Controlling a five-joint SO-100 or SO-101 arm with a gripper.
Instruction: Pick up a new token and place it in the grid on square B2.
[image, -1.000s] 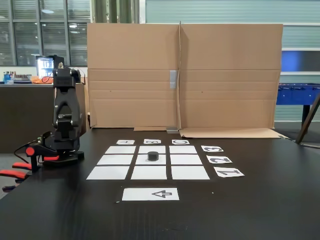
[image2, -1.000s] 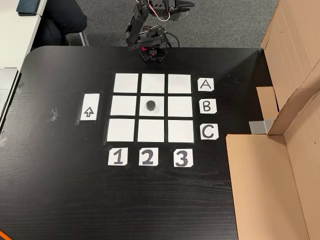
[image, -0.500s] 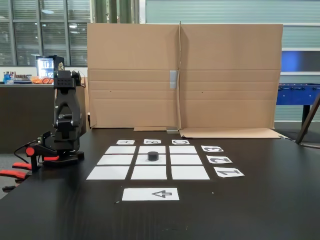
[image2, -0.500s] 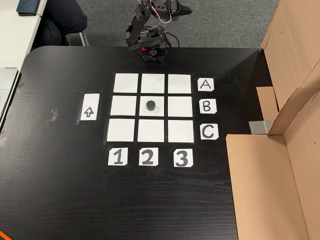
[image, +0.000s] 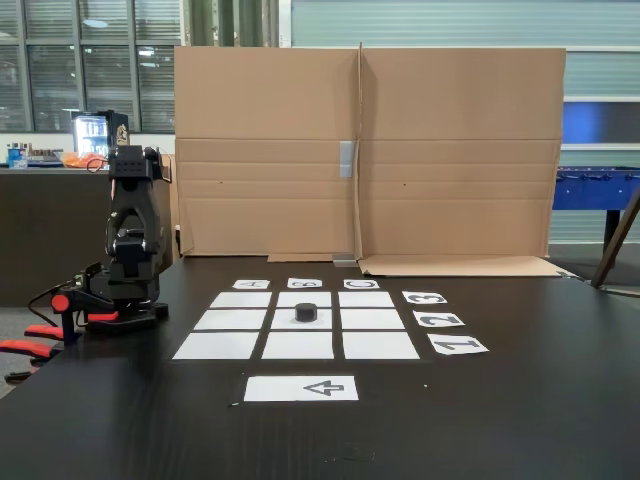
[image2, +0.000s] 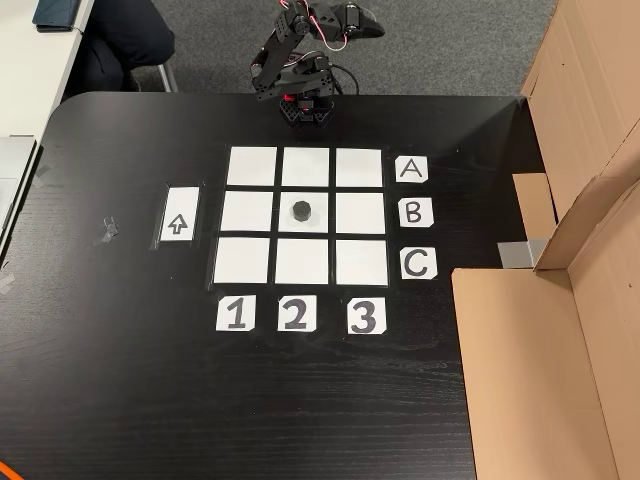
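Note:
The token (image: 306, 312) (image2: 302, 210), a small dark hexagonal puck, sits on square B2 (image: 326, 321) (image2: 318, 224), the centre cell of the grid (image: 230, 345) (image2: 252, 166) of white paper rectangles. The black arm (image: 132, 240) is folded up over its base at the table's edge, well away from the token. Its gripper (image2: 366, 19) points off past the table edge, seen from above. Nothing shows in the gripper, and the jaws are shut.
A white sheet with an arrow (image: 301, 388) (image2: 180, 214) lies beside the grid. Letter labels (image2: 412, 211) and number labels (image2: 295, 314) edge it. Folded cardboard (image: 365, 150) (image2: 540, 360) walls one side of the black table (image2: 120, 380). Red clamps (image: 40, 330) hold the base.
The arm has folded a little further down over its base, the gripper end shifting slightly. The token stays on the centre cell.

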